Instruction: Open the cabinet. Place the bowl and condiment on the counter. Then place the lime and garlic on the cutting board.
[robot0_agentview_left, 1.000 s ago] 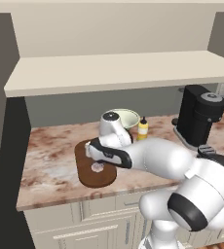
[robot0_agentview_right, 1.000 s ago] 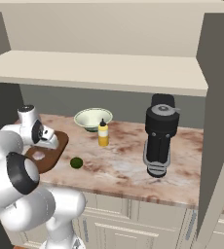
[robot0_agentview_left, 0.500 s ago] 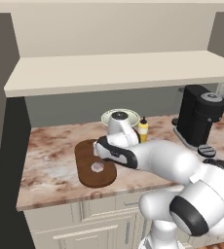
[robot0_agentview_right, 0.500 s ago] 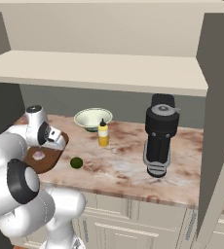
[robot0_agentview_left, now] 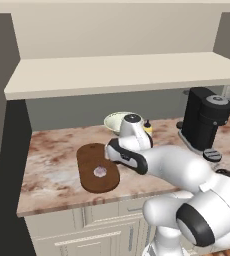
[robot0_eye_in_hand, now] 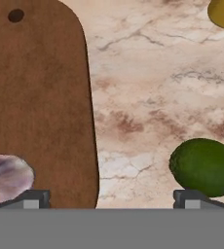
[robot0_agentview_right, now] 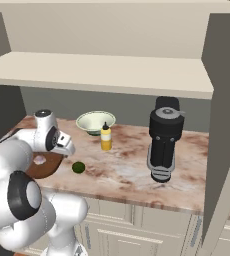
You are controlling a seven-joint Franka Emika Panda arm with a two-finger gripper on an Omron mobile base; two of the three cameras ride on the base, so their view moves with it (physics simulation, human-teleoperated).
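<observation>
Condiment (robot0_agentview_right: 106, 138) label band: no readable writing.

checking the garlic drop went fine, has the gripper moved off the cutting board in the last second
Yes. In the left base view the gripper has swung from over the garlic on the cutting board toward the board's right edge, nearer the bowl.

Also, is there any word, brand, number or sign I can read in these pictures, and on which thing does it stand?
None can be read.
Condiment bottle: a paler label band, no letters can be made out.
Coffee machine: no brand or marking shows.
Cutting board, bowl, counter: no text.
</observation>
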